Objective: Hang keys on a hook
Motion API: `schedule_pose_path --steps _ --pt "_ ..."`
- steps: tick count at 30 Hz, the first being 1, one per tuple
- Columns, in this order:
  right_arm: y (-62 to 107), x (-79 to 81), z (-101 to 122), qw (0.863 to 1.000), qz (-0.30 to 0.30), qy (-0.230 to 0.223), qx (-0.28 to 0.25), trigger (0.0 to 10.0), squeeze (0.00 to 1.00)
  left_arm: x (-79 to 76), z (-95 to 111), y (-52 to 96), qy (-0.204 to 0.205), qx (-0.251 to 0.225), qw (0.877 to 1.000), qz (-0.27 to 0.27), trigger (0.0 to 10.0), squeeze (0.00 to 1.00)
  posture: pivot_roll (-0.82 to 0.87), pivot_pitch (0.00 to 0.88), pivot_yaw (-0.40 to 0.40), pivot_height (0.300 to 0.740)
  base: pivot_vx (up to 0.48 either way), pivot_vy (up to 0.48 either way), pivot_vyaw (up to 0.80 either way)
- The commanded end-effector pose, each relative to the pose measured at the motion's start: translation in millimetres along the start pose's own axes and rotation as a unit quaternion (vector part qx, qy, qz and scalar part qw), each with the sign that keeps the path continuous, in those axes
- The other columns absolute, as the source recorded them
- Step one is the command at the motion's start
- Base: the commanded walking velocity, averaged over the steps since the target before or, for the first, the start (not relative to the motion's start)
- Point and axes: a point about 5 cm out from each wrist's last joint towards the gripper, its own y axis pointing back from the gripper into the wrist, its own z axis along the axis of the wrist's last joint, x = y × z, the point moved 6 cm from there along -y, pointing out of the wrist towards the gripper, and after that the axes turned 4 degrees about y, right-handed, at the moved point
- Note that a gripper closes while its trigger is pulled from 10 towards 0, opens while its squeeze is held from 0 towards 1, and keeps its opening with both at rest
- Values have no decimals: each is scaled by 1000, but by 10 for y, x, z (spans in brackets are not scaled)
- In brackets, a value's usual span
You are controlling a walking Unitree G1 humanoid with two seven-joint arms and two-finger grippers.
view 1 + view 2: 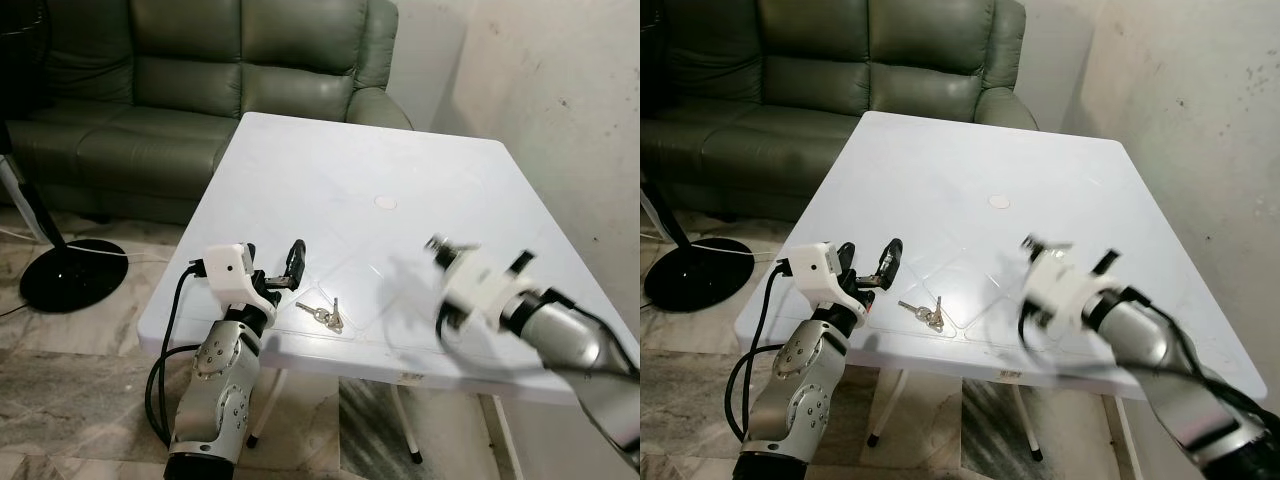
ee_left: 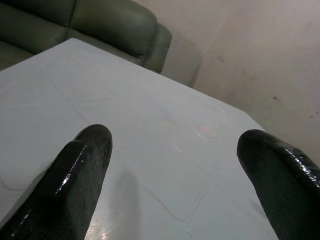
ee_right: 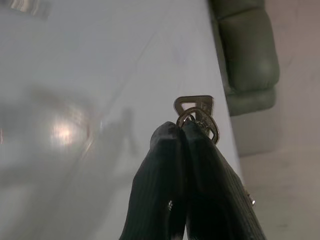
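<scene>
Metal glints in two places: a bunch of keys (image 1: 322,316) lies flat on the white desk (image 1: 400,160) near its front edge, just beside the left end effector (image 1: 283,272), whose fingers stand wide apart. The blurred right end effector (image 3: 184,131) is pinched together on a key ring (image 3: 197,114). No hook can be seen, so I judge finding one comes first.

**White table before a green sofa**

A white plastic table (image 1: 400,200) stands on a marbled tile floor (image 1: 60,350). Behind it sits a dark green leather sofa (image 1: 200,90). A stained pale wall (image 1: 560,90) runs along the right. A black round fan base (image 1: 70,272) rests on the floor at left.
</scene>
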Motion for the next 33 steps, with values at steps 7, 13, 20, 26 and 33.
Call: schedule_pose_path --steps 7,13,20,26,33 --pt "-1 -263 -260 990 -65 116 45 10000 0 -65 8 -31 9 -2 1000 -6 10000 0 -44 57 -104 740 0 0 0" --pt "-70 -241 -339 964 -53 253 66 10000 0 -59 13 -36 9 -2 1000 -7 10000 0 -46 64 -104 740 0 0 0" --pt "-131 -376 -338 885 -196 -422 -5 10000 0 -25 50 -38 16 -8 1000 0 10000 0 -35 68 -110 740 0 0 0" --pt "-164 -388 -147 805 -205 -553 -72 10000 0 -22 87 -49 6 -8 1000 -6 10000 0 -30 68 -101 740 0 0 0" --pt "-162 -269 -235 717 -227 -657 -56 10000 0 -15 156 -98 16 -11 1000 -8 10000 0 -31 60 -93 740 0 0 0"
